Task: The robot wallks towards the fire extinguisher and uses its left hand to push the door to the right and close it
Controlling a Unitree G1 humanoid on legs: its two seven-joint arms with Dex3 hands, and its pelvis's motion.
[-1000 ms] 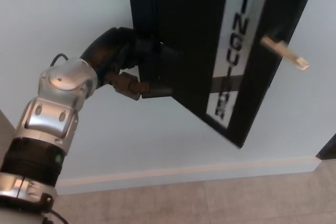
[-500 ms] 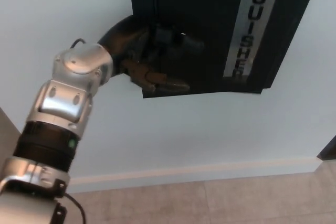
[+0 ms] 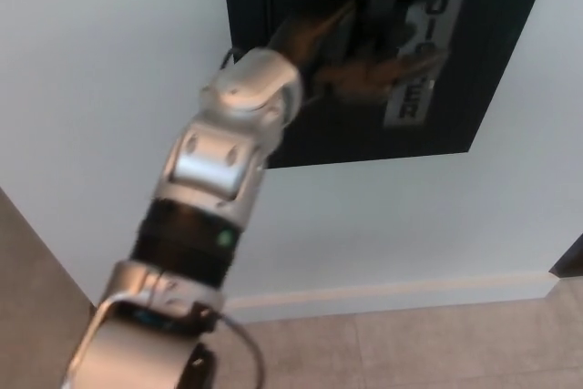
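One pale wall (image 3: 109, 88) fills most of the scene, with a tiled floor (image 3: 410, 353) near the bottom. The black door (image 3: 492, 52) of the extinguisher cabinet lies flat against the wall at the top centre, a grey lettered strip (image 3: 414, 88) on it. The left hand (image 3: 364, 47) is on the door; it is blurred, so I cannot tell its opening.

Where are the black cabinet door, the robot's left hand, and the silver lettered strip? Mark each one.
Black cabinet door (image 3: 314, 61): head view, on its dark lower panel.
Left hand (image 3: 364, 47): head view, on the blurred middle of the hand.
Silver lettered strip (image 3: 410, 102): head view, on its lower end.
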